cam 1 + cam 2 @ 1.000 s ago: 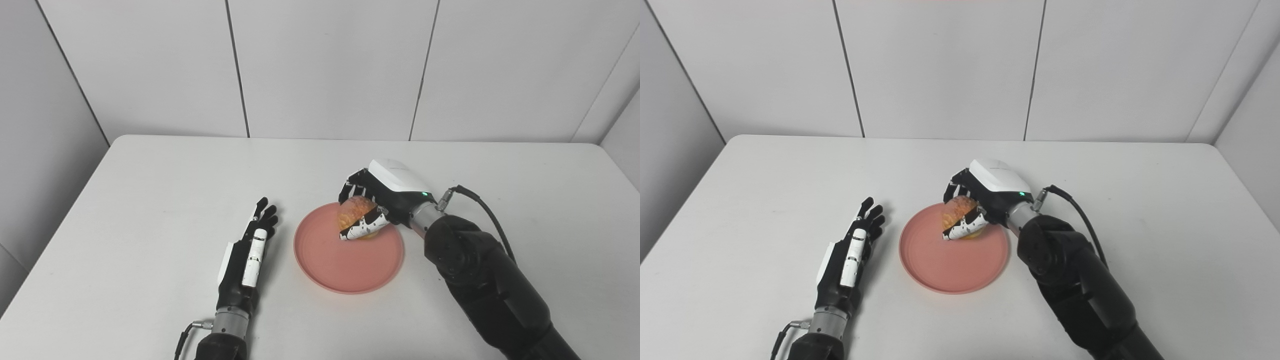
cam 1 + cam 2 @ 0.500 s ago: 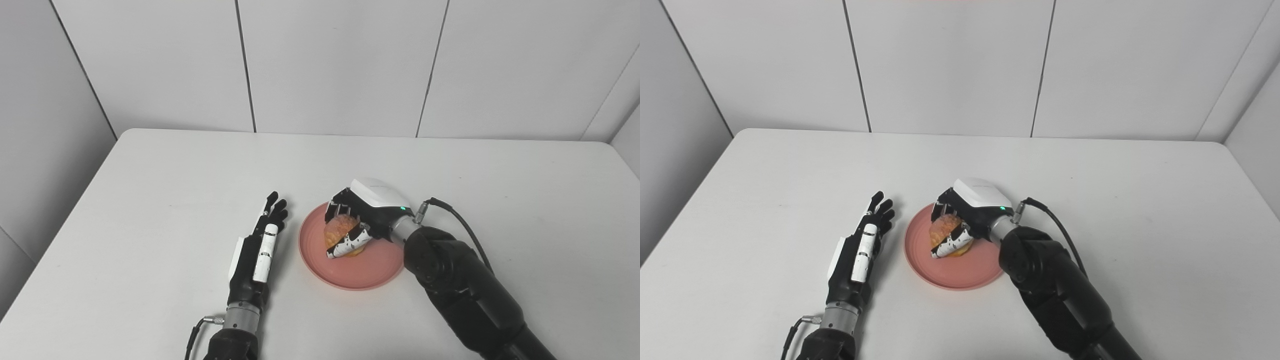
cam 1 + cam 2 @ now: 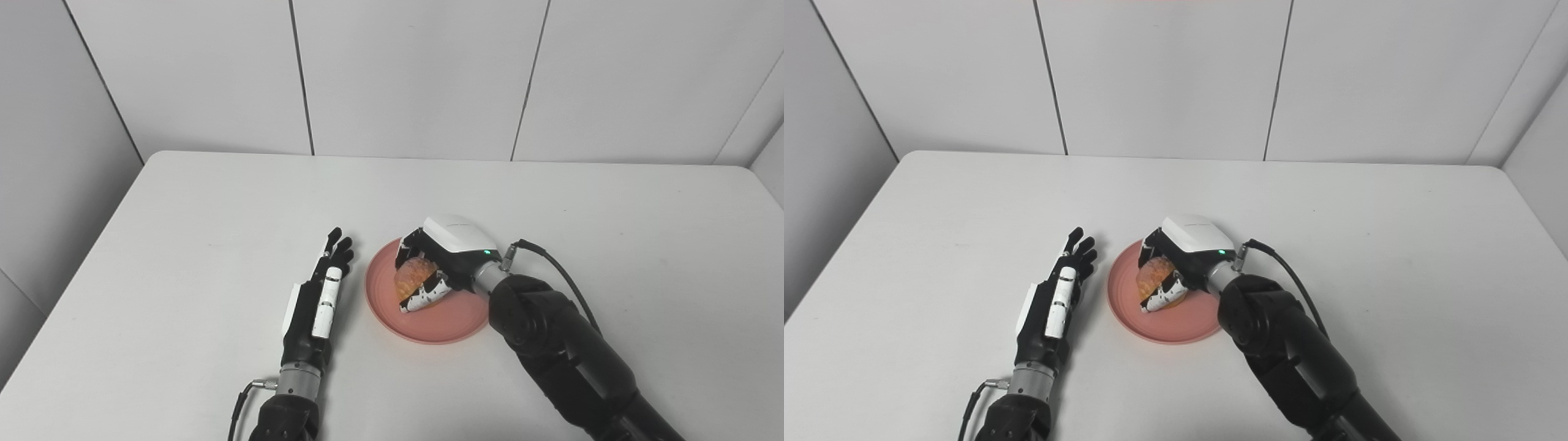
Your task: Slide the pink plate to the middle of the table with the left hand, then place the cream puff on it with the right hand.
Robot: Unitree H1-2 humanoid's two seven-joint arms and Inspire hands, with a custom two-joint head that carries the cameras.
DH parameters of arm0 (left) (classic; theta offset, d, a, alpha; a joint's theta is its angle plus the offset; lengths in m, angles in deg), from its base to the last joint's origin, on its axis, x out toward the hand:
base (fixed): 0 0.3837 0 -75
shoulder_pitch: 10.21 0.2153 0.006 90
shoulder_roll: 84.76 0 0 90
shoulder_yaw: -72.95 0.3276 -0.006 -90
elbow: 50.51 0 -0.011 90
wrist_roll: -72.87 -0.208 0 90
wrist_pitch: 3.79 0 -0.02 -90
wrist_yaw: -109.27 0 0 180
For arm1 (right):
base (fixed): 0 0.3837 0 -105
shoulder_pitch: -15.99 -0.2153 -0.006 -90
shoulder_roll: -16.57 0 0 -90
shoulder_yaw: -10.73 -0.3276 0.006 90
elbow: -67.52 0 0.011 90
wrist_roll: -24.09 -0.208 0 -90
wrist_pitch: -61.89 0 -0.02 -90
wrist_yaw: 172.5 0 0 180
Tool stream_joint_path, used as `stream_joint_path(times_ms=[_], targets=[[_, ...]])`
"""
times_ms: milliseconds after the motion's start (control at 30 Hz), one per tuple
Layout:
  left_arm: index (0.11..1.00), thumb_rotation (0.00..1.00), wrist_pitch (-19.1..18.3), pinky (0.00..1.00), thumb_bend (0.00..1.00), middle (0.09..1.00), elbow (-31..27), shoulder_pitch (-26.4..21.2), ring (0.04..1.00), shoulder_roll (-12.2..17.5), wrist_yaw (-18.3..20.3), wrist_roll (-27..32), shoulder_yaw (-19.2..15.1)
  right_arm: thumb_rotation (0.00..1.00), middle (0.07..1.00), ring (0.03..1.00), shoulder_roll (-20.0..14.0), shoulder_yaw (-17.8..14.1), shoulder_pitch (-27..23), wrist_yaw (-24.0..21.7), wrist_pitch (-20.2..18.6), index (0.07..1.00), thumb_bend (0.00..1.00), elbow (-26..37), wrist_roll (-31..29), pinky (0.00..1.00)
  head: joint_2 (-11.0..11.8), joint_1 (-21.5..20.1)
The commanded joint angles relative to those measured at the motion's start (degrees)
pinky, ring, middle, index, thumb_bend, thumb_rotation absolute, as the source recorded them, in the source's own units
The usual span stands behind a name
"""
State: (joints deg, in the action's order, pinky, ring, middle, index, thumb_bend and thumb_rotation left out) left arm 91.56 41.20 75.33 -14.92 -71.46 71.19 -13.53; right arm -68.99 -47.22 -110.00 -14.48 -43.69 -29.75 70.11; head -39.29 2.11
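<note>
My right hand [image 3: 442, 260] cups the cream puff [image 3: 413, 273] over the plate [image 3: 456, 321], fingers wrapped around its sides. It looks light, soft and crushable, so I'd keep the hold gentle. My left hand [image 3: 315, 300] lies flat and empty at the plate's nine o'clock.

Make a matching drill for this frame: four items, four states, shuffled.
Items:
1. round pink plate
2. golden-brown cream puff
3. left hand
4. right hand

States:
A. open, flat on the white table beside the plate
B. shut around the pastry
C. held over the plate
D. lying near the table's middle

Pairs: 1-D, 2-C, 3-A, 4-B
</note>
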Motion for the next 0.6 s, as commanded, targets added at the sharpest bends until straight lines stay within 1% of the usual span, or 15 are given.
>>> stream_joint_path(times_ms=[0,67,133,233,267,300,333,400,467,533,567], targets=[[0.931,1.00,0.1,0.92,0.46,0.927,1.3,1.8,0.912,-0.5,-0.2,-0.1,0.3,0.15,0.448,0.368,-0.3,-0.1,-1.6,-0.1,0.1,0.489,0.50,1.9,1.5,0.29,-0.1,-0.1],[0.930,1.00,0.2,0.92,0.46,0.926,1.2,1.7,0.911,-0.5,-0.3,-0.1,0.3,0.15,0.423,0.343,-0.4,-0.1,-1.7,-0.3,-0.2,0.486,0.51,2.4,2.3,0.27,-0.2,-0.1],[0.930,1.00,0.1,0.92,0.46,0.926,1.1,1.7,0.910,-0.5,-0.3,-0.2,0.3,0.16,0.423,0.340,-0.4,-0.2,-1.8,-0.7,-0.5,0.485,0.51,3.0,3.0,0.26,-0.2,-0.2],[0.932,1.00,0.0,0.92,0.46,0.927,1.2,1.7,0.910,-0.4,-0.2,0.1,0.2,0.17,0.486,0.401,-0.5,-0.2,-2.0,-1.9,-1.3,0.489,0.51,4.0,4.6,0.32,-0.2,-0.4],[0.932,1.00,0.1,0.92,0.46,0.928,1.3,1.7,0.911,-0.3,-0.1,0.1,0.2,0.17,0.521,0.440,-0.7,0.0,-2.2,-2.6,-1.7,0.491,0.51,4.4,5.4,0.36,-0.2,-0.4],[0.933,1.00,0.1,0.92,0.46,0.929,1.4,1.7,0.912,-0.3,-0.2,0.1,0.1,0.33,0.555,0.484,-1.0,0.2,-2.3,-3.2,-1.7,0.543,0.62,4.9,6.2,0.40,-0.2,-0.5],[0.931,1.00,0.1,0.91,0.46,0.927,1.4,1.7,0.910,-0.2,-0.2,0.0,0.1,0.45,0.587,0.530,-1.1,0.2,-2.4,-3.7,-1.7,0.588,0.72,5.1,6.8,0.45,-0.2,-0.5],[0.931,1.00,0.2,0.91,0.46,0.927,1.5,1.7,0.910,-0.2,-0.1,0.2,0.1,0.52,0.611,0.562,-1.1,0.0,-2.4,-4.2,-1.5,0.614,0.77,5.6,7.6,0.48,-0.3,-0.6],[0.932,1.00,0.0,0.92,0.46,0.929,1.4,1.7,0.912,-0.1,0.0,0.3,0.1,0.57,0.643,0.595,-1.1,-0.4,-2.3,-4.8,-1.4,0.633,0.81,6.0,7.9,0.52,-0.3,-0.7],[0.932,1.00,-0.4,0.92,0.47,0.927,1.2,1.7,0.915,-0.1,0.0,0.4,0.1,0.62,0.668,0.606,-1.0,-0.7,-2.2,-5.3,-1.5,0.656,0.85,6.3,8.0,0.52,-0.3,-0.8],[0.932,1.00,-0.6,0.92,0.47,0.928,1.1,1.8,0.916,0.0,0.1,0.4,0.1,0.63,0.670,0.603,-1.0,-0.8,-2.2,-5.3,-1.4,0.659,0.85,6.4,8.0,0.51,-0.3,-0.8]])
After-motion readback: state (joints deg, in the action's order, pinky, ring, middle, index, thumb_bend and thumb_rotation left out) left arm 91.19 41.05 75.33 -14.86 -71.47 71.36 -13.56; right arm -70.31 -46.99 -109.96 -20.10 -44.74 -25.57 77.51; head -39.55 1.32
